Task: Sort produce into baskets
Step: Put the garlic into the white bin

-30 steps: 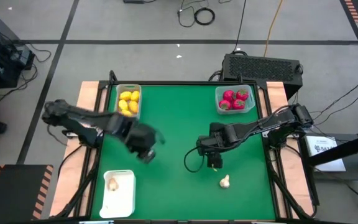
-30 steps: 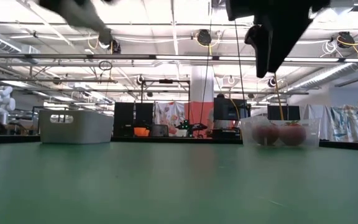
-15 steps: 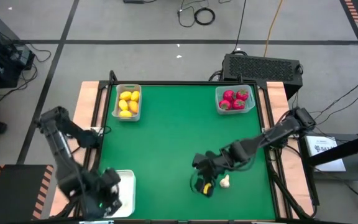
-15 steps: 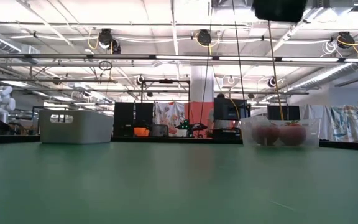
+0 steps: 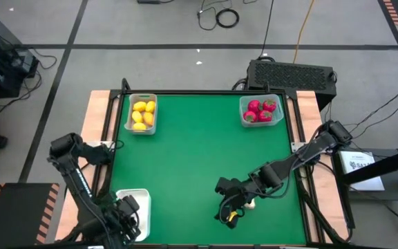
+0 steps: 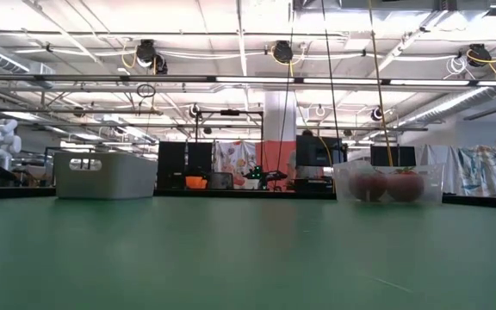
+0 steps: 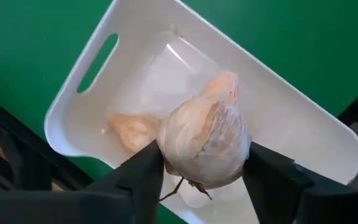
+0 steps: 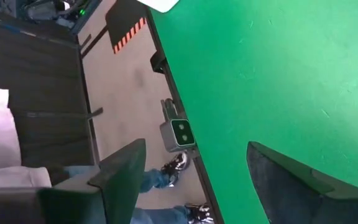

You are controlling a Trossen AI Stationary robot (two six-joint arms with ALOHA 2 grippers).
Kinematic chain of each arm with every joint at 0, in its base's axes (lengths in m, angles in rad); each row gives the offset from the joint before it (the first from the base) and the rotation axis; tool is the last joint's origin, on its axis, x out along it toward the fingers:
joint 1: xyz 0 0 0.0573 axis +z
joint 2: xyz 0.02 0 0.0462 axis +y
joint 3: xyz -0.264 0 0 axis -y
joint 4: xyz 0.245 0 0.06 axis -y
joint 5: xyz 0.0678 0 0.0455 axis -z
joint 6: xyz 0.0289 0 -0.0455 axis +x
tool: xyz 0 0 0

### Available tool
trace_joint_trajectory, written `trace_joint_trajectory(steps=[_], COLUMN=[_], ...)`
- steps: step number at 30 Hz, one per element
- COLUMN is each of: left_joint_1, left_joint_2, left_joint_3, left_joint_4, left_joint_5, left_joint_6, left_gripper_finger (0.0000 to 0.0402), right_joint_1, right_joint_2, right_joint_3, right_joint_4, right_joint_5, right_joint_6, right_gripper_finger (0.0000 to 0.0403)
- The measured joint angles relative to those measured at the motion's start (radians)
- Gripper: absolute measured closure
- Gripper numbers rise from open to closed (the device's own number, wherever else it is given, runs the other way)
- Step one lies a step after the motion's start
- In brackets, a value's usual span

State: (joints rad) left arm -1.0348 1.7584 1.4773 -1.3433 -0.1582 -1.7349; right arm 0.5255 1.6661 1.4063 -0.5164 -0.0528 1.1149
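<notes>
My left gripper (image 7: 205, 160) is shut on a whitish garlic bulb (image 7: 207, 140) above the flat white tray (image 7: 278, 106) at the table's near left corner (image 5: 138, 197). A second garlic bulb (image 7: 132, 129) lies on the tray's floor. My right gripper (image 5: 228, 213) is open and empty near the table's near edge, just left of a third garlic bulb (image 5: 251, 203) that lies on the green table. The right wrist view (image 8: 207, 180) shows the table, the floor, a grey device at the table's edge and a person's legs and shoes between the fingers. Yellow fruits lie in the grey-white bin (image 5: 142, 113). Red fruits lie in the clear bin (image 5: 261, 111). My left gripper pinches the garlic bulb's fat lower part by its two opposite sides (image 7: 166, 155) between its two fingers. The fingers come from above, pointing down at the tray. The bulb is lifted clear of the tray, its pointed tip (image 7: 225, 81) away from the wrist.
The grey-white bin (image 6: 105, 175) stands at the far left and the clear bin (image 6: 388, 183) at the far right. The green table's middle (image 5: 199, 152) is open. The table's near edge and the floor lie just beyond my right gripper.
My left gripper has swung from the table's left middle toward the near edge and now hangs over the white tray. My right gripper has gone from the table's middle toward the near edge, coming beside the garlic bulb on the table, which has stayed in place.
</notes>
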Motion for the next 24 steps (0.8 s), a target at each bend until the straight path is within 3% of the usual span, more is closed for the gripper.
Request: trace_joint_trajectory(steps=[8, 16, 21, 24], left_joint_1=[0.058, 0.135, 0.194, 0.238], left_joint_2=[-0.002, -0.011, -0.011, -0.011], left_joint_3=[0.0, 0.028, 0.096, 0.109], left_joint_4=[-0.008, -0.005, 0.045, 0.189], left_joint_5=[0.064, 0.089, -0.022, -0.141], left_joint_6=[0.134, 0.181, 0.245, 0.347], left_gripper_finger=[0.0121, 0.0107, 0.0107, 0.0107], right_joint_1=[0.022, 0.058, 0.068, 0.087], right_joint_2=[0.0, 0.0, 0.0, 0.0], right_joint_3=[0.0, 0.0, 0.0, 0.001], right_joint_4=[0.018, 0.011, -0.027, -0.058], right_joint_5=[-0.029, -0.069, -0.139, -0.17], right_joint_6=[-0.006, -0.03, -0.031, -0.014], right_gripper_finger=[0.0133, 0.0133, 0.0133, 0.0133])
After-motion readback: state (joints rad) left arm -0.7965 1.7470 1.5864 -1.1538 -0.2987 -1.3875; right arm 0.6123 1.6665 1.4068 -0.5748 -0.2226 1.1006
